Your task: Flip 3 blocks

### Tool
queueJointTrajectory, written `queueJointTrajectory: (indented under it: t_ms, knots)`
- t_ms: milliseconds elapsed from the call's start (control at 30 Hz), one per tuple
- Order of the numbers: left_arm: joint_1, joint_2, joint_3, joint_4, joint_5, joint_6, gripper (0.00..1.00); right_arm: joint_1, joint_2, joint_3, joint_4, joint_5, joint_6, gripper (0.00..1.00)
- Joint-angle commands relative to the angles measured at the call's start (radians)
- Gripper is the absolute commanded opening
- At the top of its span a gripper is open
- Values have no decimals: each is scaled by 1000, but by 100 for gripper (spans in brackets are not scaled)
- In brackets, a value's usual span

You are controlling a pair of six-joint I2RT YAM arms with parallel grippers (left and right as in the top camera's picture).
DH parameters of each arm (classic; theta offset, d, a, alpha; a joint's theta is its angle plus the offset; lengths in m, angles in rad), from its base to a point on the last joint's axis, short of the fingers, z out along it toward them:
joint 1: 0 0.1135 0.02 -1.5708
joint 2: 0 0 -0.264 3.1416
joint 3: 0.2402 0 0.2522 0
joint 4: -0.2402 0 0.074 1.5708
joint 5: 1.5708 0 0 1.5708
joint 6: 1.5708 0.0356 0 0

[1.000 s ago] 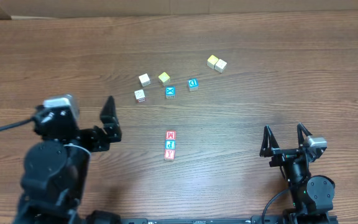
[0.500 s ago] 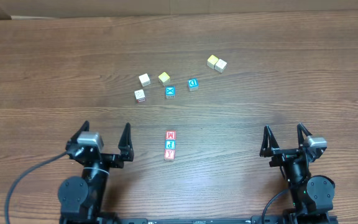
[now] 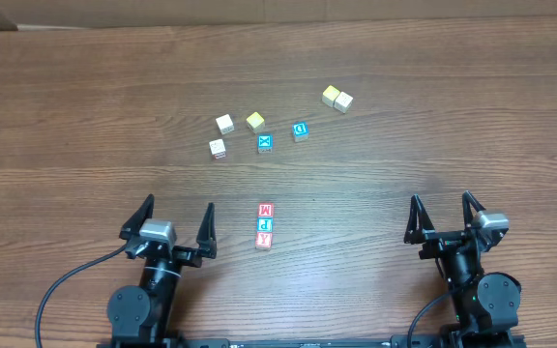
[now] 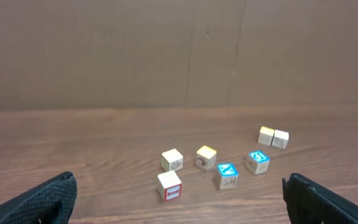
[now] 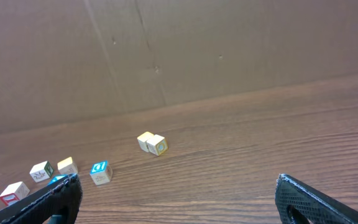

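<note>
Three lettered blocks lie in a touching column at the table's centre front in the overhead view: a red M block [image 3: 265,210], a blue P block [image 3: 265,224] and a red Y block [image 3: 264,239]. My left gripper [image 3: 177,207] is open and empty, held well above the table near the front edge, a short way left of the column. Far to the right of the blocks, my right gripper [image 3: 441,202] is open and empty too. Neither wrist view shows the three blocks. The left fingers [image 4: 45,200] and right fingers [image 5: 321,202] frame bare wood.
Farther back lie a white cube [image 3: 224,123], a yellow cube [image 3: 255,121], a white cube with a red face [image 3: 218,148], a blue X cube [image 3: 265,143] and a blue D cube [image 3: 300,130]. A pale yellow pair [image 3: 337,98] sits at the back right.
The left arm has swung down from a raised pose at the far left to a lower pose closer to the block column. The right arm and all cubes stayed put.
</note>
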Motion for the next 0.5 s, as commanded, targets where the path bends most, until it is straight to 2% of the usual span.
queueJointTrajectory:
  t_ms: [0,233,367,467]
  knots:
    - [6,-15,-29,31,14,40,99,-4,-10,-10,8,-5,-8,100]
    - [6,-15,-42,33,14,128,100,-4,-10,-10,8,-5,-8,100]
    - [6,-15,-42,-39,8,107,100,-4,-10,-10,7,-5,-8,100]
    - [6,-15,-42,-38,2,101,100,-4,-10,-10,8,-5,-8,100]
